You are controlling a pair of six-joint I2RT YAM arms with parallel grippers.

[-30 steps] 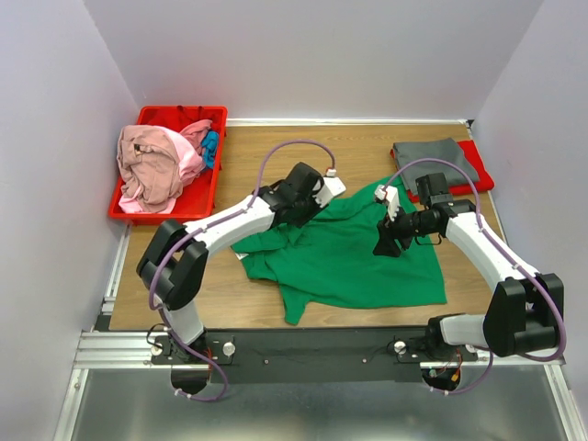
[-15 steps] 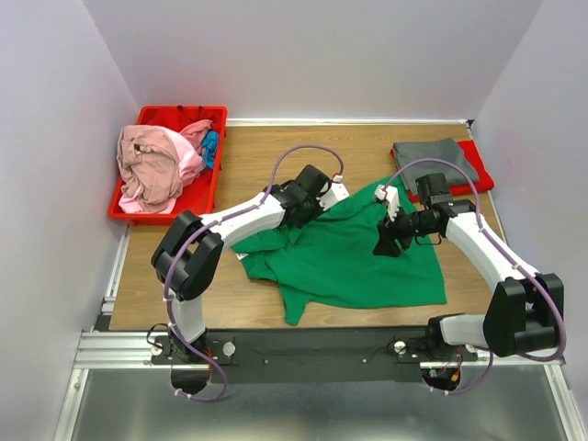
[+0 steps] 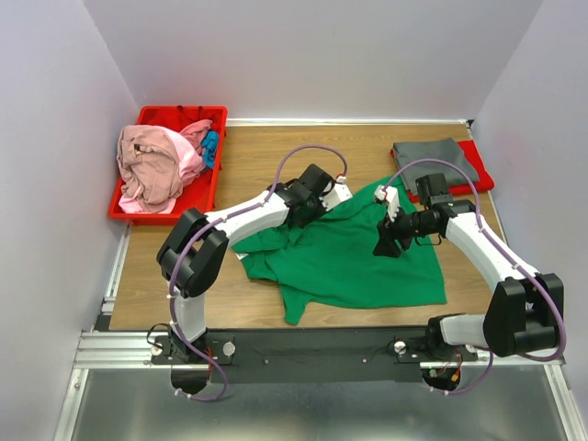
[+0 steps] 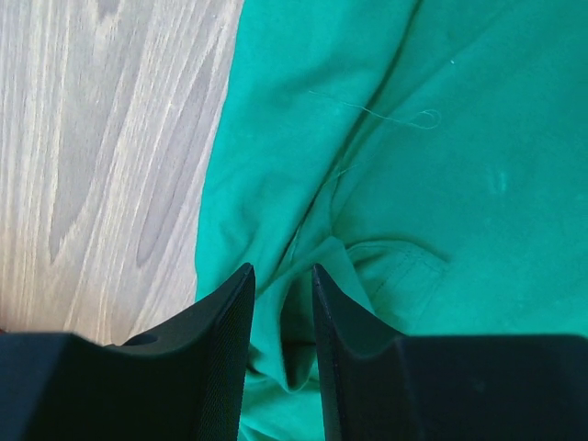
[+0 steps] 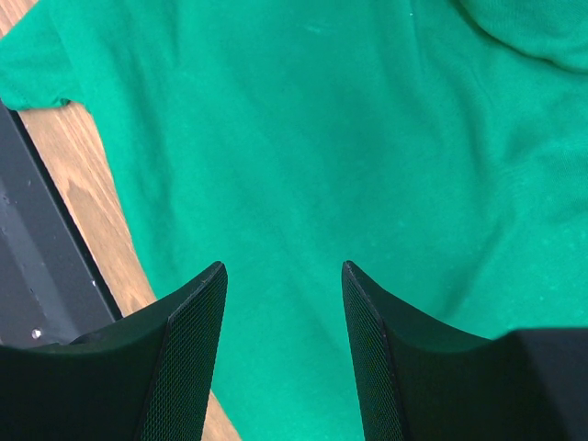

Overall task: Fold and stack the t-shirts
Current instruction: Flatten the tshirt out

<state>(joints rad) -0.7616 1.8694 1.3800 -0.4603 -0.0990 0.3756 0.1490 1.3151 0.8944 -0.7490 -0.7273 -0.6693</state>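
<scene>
Just beyond the black rail (image 3: 303, 344) at the near edge of the table (image 3: 257, 152), the green t-shirt (image 3: 358, 262) is being worked on in the middle. It is lying spread but rumpled, its left side bunched, and no fold is being shown in it yet. The right fingers (image 5: 184, 358) are being held wide apart above its right half, gripping nothing. The left fingers (image 4: 220, 349) are being kept narrow over the bunched left part. Green cloth is showing in the gap, but whether it is being pinched cannot be told. At the far right corner a grey t-shirt (image 3: 430, 153) is lying folded on a folded red one (image 3: 480, 173), so the stack is judged barely begun. The way there is being crossed by the right arm (image 3: 478, 239). At the far left corner, pink t-shirts (image 3: 152, 165) and a blue one (image 3: 211, 145) are lying heaped in the red bin (image 3: 163, 213), yet to be folded.
</scene>
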